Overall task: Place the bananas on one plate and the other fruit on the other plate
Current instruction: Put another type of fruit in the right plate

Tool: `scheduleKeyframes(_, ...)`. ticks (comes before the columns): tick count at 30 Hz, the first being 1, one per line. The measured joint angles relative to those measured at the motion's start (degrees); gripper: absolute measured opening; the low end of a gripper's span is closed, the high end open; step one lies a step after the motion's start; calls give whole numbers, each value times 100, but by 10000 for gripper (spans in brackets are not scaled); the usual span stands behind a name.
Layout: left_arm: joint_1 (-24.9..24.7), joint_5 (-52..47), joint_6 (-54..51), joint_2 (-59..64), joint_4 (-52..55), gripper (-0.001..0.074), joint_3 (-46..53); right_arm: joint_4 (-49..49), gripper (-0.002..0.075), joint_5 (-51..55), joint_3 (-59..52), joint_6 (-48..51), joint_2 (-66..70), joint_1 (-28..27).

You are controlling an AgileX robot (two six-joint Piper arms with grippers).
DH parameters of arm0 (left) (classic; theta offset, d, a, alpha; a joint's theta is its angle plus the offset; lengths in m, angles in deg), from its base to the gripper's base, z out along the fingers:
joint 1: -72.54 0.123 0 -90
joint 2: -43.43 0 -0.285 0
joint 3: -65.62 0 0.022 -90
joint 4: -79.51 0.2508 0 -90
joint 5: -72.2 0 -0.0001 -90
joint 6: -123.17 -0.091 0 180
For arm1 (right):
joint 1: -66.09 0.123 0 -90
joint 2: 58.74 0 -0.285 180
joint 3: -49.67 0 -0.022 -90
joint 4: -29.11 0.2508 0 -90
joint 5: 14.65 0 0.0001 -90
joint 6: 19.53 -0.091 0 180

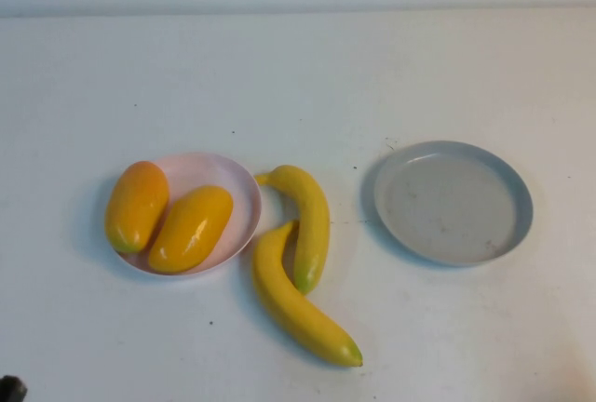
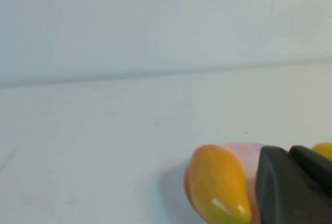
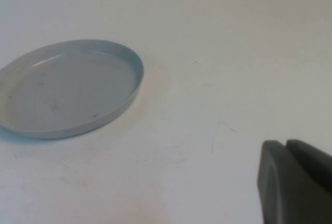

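Two mangoes [image 1: 168,218] lie side by side on the pink plate [image 1: 233,179], the left one overhanging its rim. Two bananas [image 1: 303,262] lie on the counter [image 1: 279,76] just right of that plate, touching where they cross; one stem nearly meets the pink rim. The grey plate [image 1: 517,202] stands bare, apart to the right. The left tool [image 2: 293,187], fingers pressed together and holding nothing, hangs high near the pink plate on its near side; in the high view only a dark scrap shows at the lower left corner. The right tool [image 3: 295,182], likewise closed and empty, sits over bare counter, apart from the grey plate.

By this layout the mango half looks done; both bananas remain to move.

Hazards, as judged: the bananas are glossy and curved, so a pinch off the thick middle could let one swivel or slip. Lifting one may drag its touching partner, or nudge the pink plate and roll the overhanging mango off.
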Motion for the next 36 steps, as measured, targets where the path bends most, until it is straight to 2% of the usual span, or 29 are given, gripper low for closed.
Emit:
scheduleKeyframes(4,544,78,1,-810,-107,0,430,0,-17,0,0,0,0,0)
scheduleKeyframes(6,650,77,1,-1155,-107,0,618,0,-17,0,0,0,0,0)
scheduleKeyframes(12,664,-333,12,-1693,-129,0,836,0,-17,0,0,0,0,0)
scheduleKeyframes(22,664,-2225,12,-1704,-95,0,849,0,-17,0,0,0,0,0)
scheduleKeyframes(36,664,-2288,21,-1715,-87,-1,849,0,-17,0,0,0,0,0)
